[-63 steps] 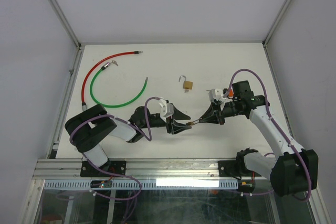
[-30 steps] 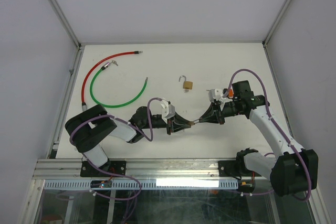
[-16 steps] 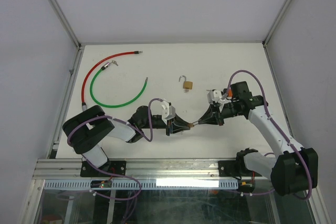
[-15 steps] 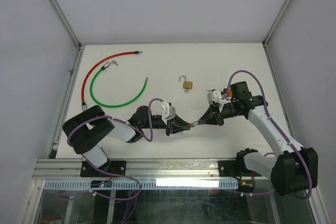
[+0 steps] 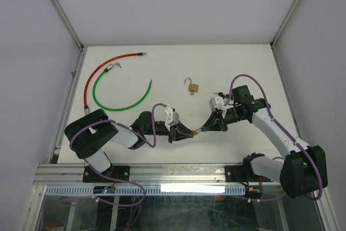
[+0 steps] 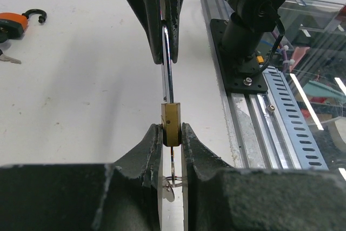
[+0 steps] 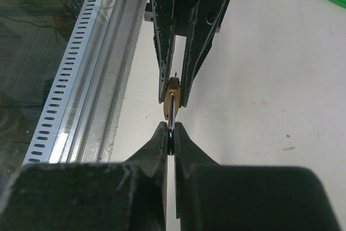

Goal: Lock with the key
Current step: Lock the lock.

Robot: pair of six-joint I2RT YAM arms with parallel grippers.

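Your left gripper [image 6: 172, 136] stays clamped on the brass padlock [image 6: 171, 118], your right gripper [image 7: 170, 133] pinched on the metal shaft [image 6: 168, 74] rising from it, and the joined pair has drifted slightly left, nearer the table's [image 5: 162, 63] front edge.

The padlock [image 6: 171, 118] between the jaws of the left gripper [image 6: 171, 131] is yellow metal, like brass. It is smooth with a soft shine. Its shackle [image 6: 168, 74], pinched in the jaws of the right gripper [image 7: 170, 130], is silver metal, very shiny and smooth. A thin key ring [image 6: 172, 183] just behind the left jaws is shiny metal too. Both pairs of jaws are black and matt, with a rough, grainy skin like hard plastic. The surface [image 6: 81, 90] under the jaws is white, matt and smooth. Beside the jaws, a rail [image 6: 289, 117] is dull grey metal with slots. Well apart from the jaws, a green cable [image 5: 116, 107] looks like glossy plastic.
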